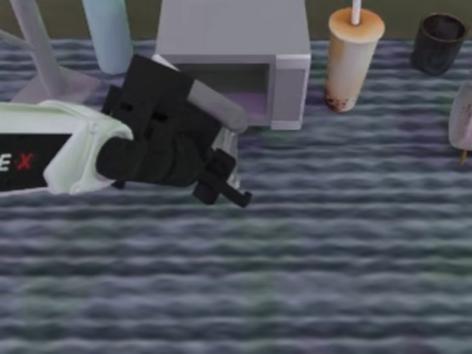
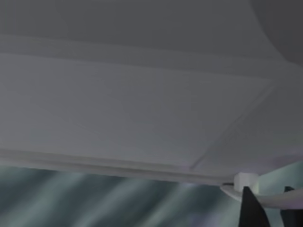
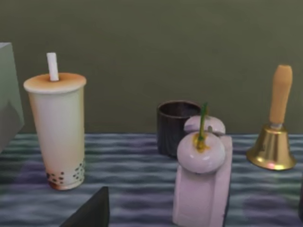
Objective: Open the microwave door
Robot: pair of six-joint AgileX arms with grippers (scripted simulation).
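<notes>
Top view: one microwave (image 1: 234,33), one door (image 1: 221,110), one left claw (image 1: 225,190).

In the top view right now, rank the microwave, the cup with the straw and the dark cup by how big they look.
1. microwave, largest.
2. cup with the straw.
3. dark cup, smallest.

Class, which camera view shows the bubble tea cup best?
The right wrist view: the bubble tea cup appears whole from the side, straw to pearls. The top view shows it from above, right of the microwave. The left wrist view misses it.
</notes>
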